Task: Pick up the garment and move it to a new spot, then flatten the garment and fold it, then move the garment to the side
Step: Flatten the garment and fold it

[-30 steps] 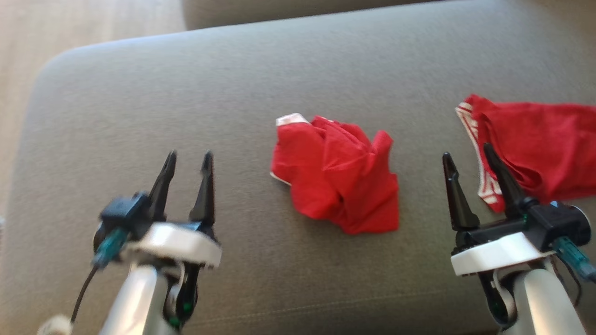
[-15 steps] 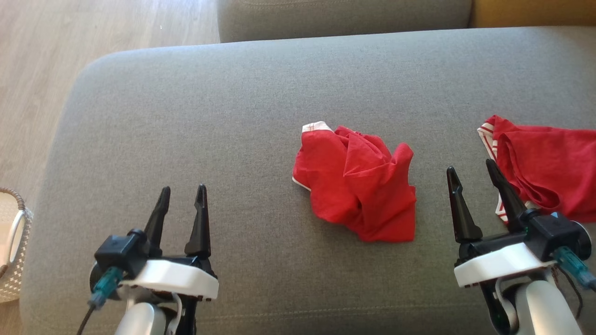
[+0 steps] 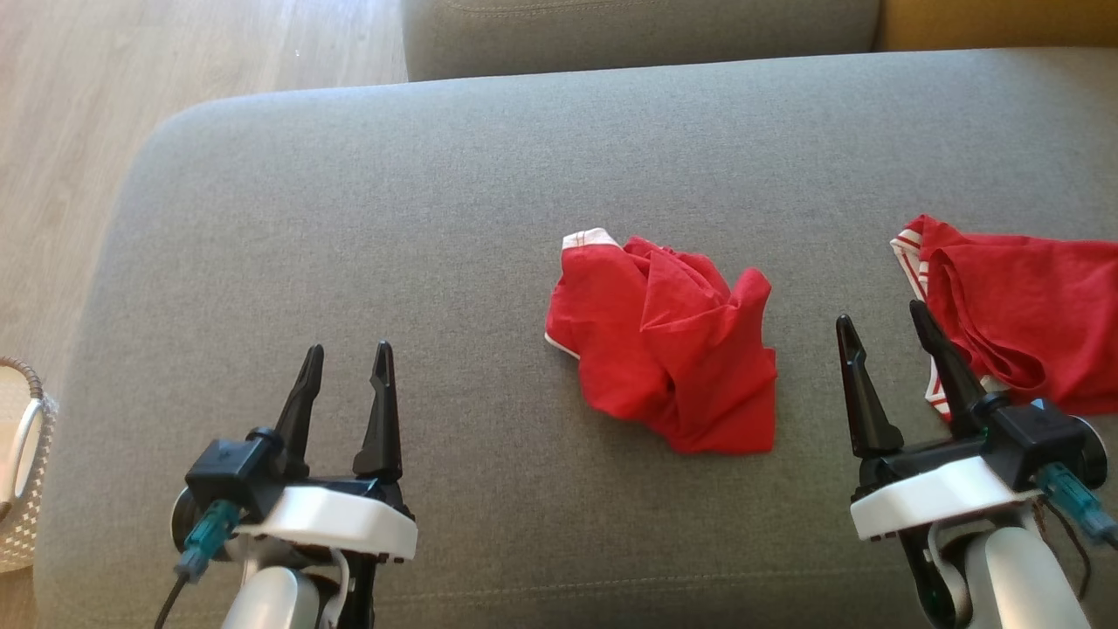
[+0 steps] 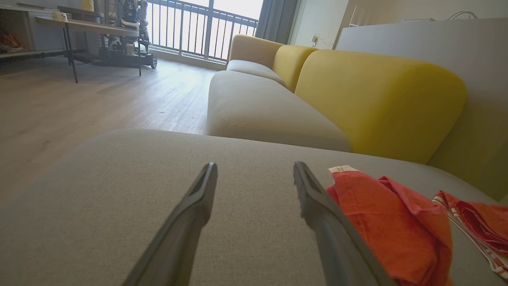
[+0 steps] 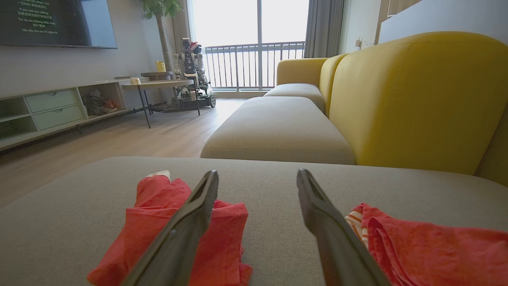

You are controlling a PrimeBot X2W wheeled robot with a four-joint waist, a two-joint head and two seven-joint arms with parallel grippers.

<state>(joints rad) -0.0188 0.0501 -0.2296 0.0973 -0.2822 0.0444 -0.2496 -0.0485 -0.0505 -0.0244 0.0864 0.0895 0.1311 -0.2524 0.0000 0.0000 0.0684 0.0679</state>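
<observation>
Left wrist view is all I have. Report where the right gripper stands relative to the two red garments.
Observer: The right gripper is between them, fingers apart and empty; the crumpled garment lies to its left.
Operator: State whether it touches either.
Observer: Cannot tell; in head view its right finger overlaps the striped-trim garment's edge.
Operator: Report what's left of the left gripper.
Observer: A pale woven basket on the wooden floor, beside the grey cushion.

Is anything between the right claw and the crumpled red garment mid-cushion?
Nothing visible. Only bare grey cushion separates the right claw from the crumpled garment. The second red garment lies on the claw's other side, out of that path.
</observation>
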